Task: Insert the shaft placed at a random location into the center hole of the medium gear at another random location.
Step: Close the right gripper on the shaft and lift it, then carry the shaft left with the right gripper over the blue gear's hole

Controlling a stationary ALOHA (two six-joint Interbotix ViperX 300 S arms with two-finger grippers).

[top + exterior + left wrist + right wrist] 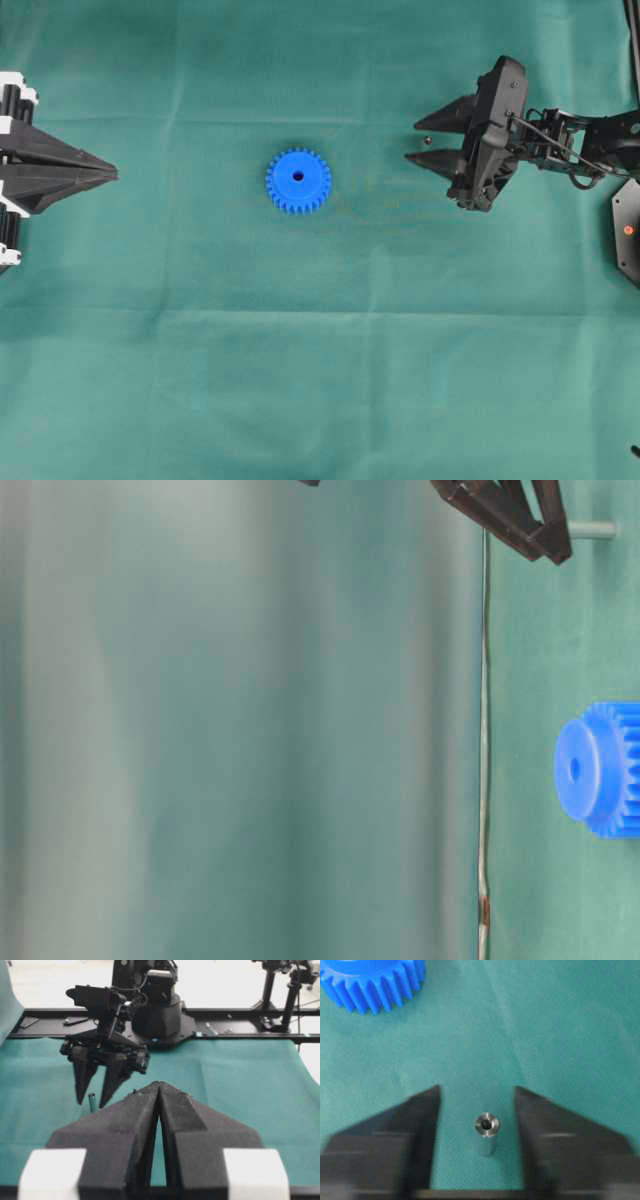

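Note:
The blue medium gear (pixel 298 181) lies flat near the middle of the green cloth, its center hole (pixel 298 176) facing up and empty. It also shows in the table-level view (pixel 600 768) and at the top left of the right wrist view (pixel 370 980). The silvery shaft (pixel 487 1135) (pixel 427 141) stands upright on the cloth, right of the gear. My right gripper (pixel 413 142) is open, with a finger on each side of the shaft and not touching it (pixel 477 1089). My left gripper (pixel 112 175) is shut and empty at the left edge (pixel 159 1087), far from the gear.
The right arm's black base (pixel 155 1015) and a black rail (pixel 240 1036) stand beyond the cloth's far edge. A black stand (pixel 267 995) rises at the back right. The green cloth (pixel 320 350) covers the whole table.

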